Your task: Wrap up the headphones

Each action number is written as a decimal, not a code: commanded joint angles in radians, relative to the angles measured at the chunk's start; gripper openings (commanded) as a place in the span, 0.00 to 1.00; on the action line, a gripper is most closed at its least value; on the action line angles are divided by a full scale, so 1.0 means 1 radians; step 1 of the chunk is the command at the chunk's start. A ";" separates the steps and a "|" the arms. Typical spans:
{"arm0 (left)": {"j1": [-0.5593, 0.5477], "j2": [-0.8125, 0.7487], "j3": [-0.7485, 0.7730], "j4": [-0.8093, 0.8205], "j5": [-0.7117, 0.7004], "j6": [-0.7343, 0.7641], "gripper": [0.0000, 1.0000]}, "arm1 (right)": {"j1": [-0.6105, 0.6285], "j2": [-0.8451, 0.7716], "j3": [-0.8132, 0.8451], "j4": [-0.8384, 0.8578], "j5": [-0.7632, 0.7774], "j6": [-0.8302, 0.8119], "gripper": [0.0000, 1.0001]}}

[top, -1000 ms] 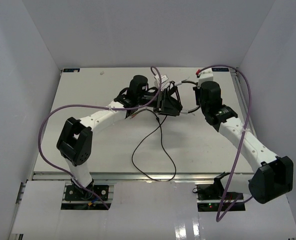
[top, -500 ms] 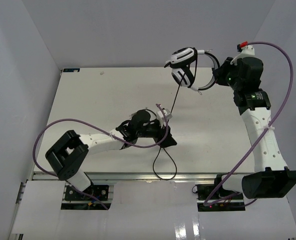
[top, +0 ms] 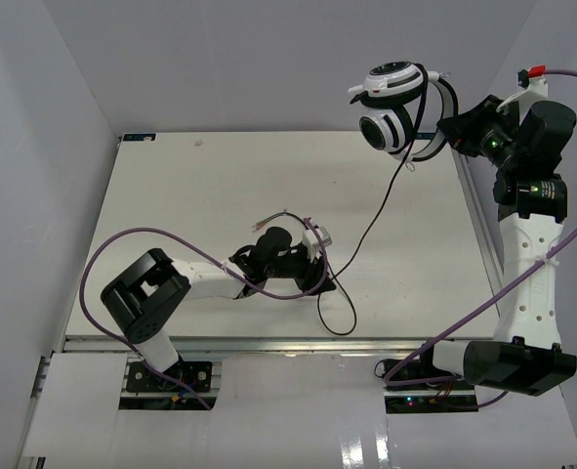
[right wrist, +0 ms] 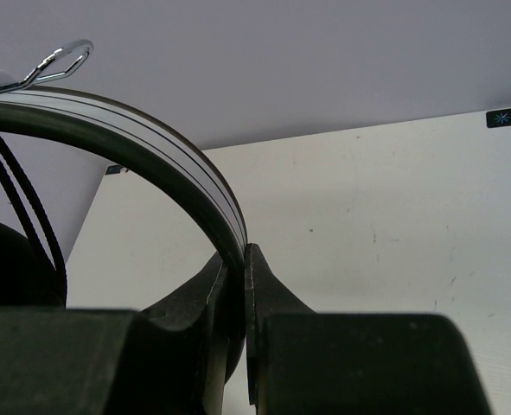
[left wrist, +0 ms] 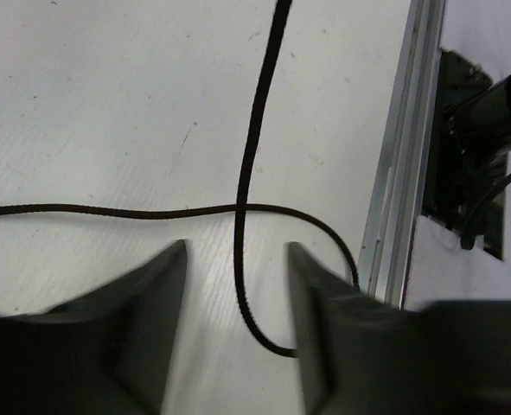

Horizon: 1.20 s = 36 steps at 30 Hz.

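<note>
The white headphones [top: 391, 106] with black pads hang high in the air at the back right. My right gripper [top: 451, 127] is shut on their white headband [right wrist: 164, 160]. Their thin black cable [top: 376, 220] drops from the cups to the table and loops near the front edge. My left gripper [top: 317, 278] is low over the table with its jaws open around the cable [left wrist: 251, 181], which crosses itself there and curls toward the right finger. The frayed red and green wire ends [top: 268, 219] lie left of my left wrist.
The table's front metal rail [left wrist: 393, 199] runs just beyond the cable loop. Thick purple robot cables [top: 112, 249] arch over both arms. White walls close in the table on three sides.
</note>
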 commanded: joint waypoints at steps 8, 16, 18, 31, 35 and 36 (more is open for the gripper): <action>-0.005 0.050 0.100 0.071 0.002 0.146 0.82 | -0.004 -0.040 0.071 0.028 -0.116 0.031 0.08; -0.017 0.186 0.225 0.119 0.063 0.114 0.68 | -0.004 -0.062 0.030 0.018 -0.132 0.020 0.08; -0.021 0.214 0.259 0.089 0.081 0.119 0.48 | -0.004 -0.064 0.030 0.016 -0.139 0.023 0.08; 0.133 0.122 0.214 -0.030 0.174 0.176 0.00 | -0.004 -0.166 -0.122 0.076 -0.500 -0.423 0.08; 0.221 0.091 0.252 -0.145 0.200 0.229 0.00 | -0.006 -0.206 -0.183 0.024 -0.554 -0.646 0.08; 0.262 0.090 0.277 -0.193 0.199 0.227 0.00 | -0.005 -0.218 -0.187 -0.034 -0.561 -0.705 0.08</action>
